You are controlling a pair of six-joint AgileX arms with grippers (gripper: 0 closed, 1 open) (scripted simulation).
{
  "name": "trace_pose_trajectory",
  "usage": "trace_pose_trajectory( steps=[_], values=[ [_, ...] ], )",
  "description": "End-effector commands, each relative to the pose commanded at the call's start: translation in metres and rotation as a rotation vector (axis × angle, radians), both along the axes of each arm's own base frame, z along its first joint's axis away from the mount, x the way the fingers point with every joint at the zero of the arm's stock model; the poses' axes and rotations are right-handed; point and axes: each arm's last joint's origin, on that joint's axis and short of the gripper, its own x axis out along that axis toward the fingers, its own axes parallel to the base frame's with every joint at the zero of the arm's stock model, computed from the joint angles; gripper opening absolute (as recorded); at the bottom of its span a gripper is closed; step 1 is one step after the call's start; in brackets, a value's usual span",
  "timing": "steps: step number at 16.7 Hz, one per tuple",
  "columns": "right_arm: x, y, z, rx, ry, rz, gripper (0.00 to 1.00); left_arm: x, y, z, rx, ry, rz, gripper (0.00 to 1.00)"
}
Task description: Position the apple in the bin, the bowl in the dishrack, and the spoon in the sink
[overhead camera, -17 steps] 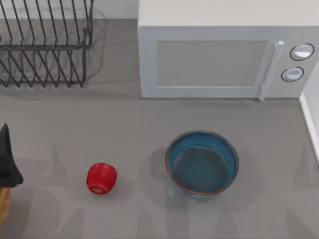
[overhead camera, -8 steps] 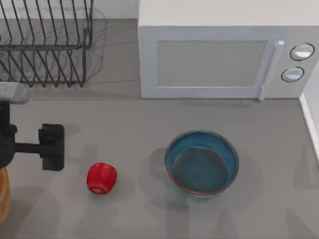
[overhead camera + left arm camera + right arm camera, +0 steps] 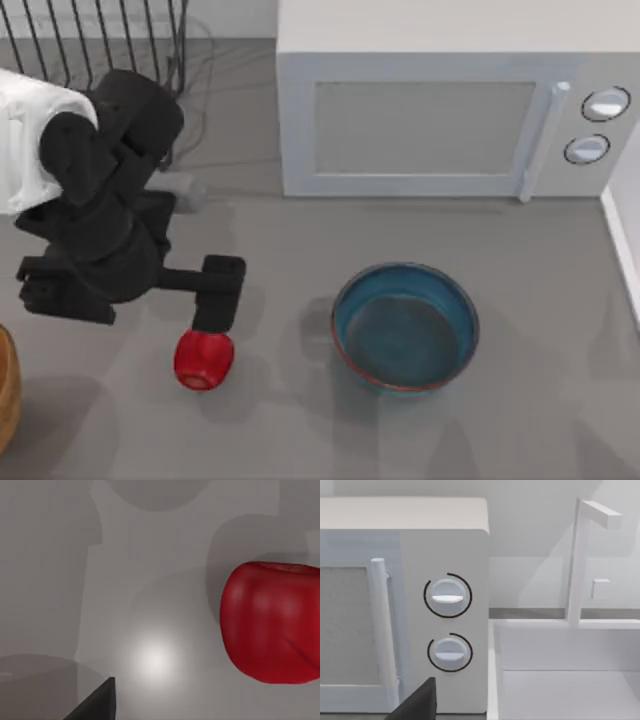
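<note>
Left gripper (image 3: 215, 300) over apple (image 3: 204, 359), sink (image 3: 570, 690) rightward

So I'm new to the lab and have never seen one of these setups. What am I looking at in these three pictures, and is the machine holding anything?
It is a simulated kitchen counter worked by two AgileX robot arms.

The top view looks down at a slant. The black shape at its left is the left arm, its left gripper just above the apple, nothing in its grasp. To the right of the apple stands the bowl, empty. Behind are the dishrack and a white microwave; the brown curve at the left edge is the bin.

The left wrist view comes from a camera on that arm, so the apple looks huge against the grey table.

The right wrist view, from the other arm, faces the microwave's dials and a white sink beside it.
</note>
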Motion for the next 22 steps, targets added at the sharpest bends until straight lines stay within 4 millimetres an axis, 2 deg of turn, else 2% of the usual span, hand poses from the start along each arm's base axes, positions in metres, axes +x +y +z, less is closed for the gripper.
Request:
trace_pose_trajectory(
  steps=[3,5,11,13,19,22],
  values=[
    [0.0,0.0,0.0,0.0,0.0,0.0,1.0,0.016,-0.021,-0.012,0.036,0.099,-0.015,1.0],
    [0.0,0.0,0.0,0.0,0.0,0.0,1.0,0.021,-0.028,-0.014,0.045,0.123,-0.019,1.0],
    [0.0,0.0,0.0,0.0,0.0,0.0,1.0,0.022,-0.028,-0.015,0.046,0.125,-0.017,1.0],
    [0.0,0.0,0.0,0.0,0.0,0.0,1.0,0.022,-0.029,-0.027,0.049,0.13,-0.02,1.0],
    [0.0,0.0,0.0,0.0,0.0,0.0,1.0,0.02,-0.034,-0.08,0.045,0.123,-0.02,1.0],
    [0.0,0.0,0.0,0.0,0.0,0.0,1.0,0.019,-0.034,-0.084,0.047,0.126,-0.02,1.0]
  ],
)
